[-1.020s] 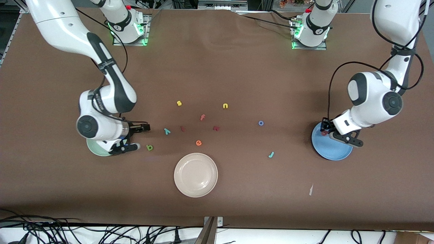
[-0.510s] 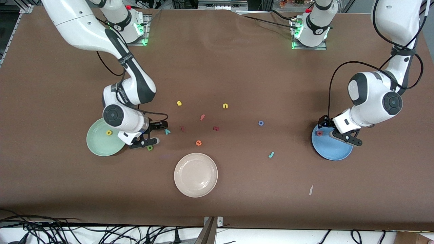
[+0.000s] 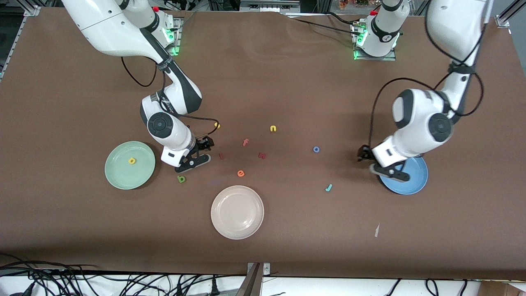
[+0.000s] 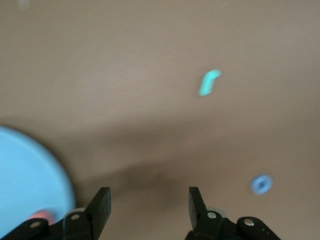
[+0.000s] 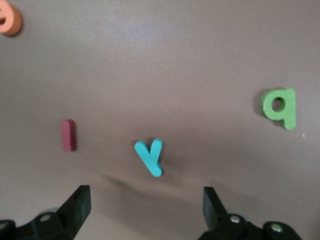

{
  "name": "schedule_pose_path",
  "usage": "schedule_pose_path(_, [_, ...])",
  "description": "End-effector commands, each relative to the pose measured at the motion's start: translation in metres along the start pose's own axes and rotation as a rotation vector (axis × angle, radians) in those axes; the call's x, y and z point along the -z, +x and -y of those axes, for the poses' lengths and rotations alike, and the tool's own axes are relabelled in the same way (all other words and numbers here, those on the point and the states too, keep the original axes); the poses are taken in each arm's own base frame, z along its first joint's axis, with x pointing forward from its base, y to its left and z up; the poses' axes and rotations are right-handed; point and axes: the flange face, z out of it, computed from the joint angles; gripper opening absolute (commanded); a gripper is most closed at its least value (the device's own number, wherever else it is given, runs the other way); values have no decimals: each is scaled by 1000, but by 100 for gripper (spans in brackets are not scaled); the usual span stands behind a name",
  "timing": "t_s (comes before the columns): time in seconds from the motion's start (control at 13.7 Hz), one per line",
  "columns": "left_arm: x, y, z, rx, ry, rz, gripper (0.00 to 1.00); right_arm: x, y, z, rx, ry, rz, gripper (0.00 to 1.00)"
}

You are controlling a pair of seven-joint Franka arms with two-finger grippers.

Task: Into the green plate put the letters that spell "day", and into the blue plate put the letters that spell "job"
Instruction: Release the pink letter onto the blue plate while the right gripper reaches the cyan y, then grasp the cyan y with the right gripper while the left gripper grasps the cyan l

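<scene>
Lying flat under the right gripper (image 5: 145, 210) (fingers wide, empty), the teal y (image 5: 150, 156) looks thick, V-forked; left gripper (image 4: 149, 207) fingers spread, empty.

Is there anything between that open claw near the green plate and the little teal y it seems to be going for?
Nothing visible is in the way. The right gripper hangs open over the small teal foam y, with only bare brown table between its fingers and the letter. The dark red bar-shaped piece and green foam letter lie off to either side.
</scene>
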Motion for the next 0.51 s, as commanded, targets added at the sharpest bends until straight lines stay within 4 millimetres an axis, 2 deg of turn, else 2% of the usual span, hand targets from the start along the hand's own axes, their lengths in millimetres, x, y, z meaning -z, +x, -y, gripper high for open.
schedule_pose_path(0.0, [-17,36,-30,41,-15,-27,71,4,-2,-1,88,-33,-24,97])
schedule_pose_path(0.22, [-34,55,-53,23,-4,-101,71,1,0,1,122,-54,-41,94])
schedule_pose_path(0.44, [-51,64,-65,4,8,-158,70,-6,4,3,142,-59,-42,93])
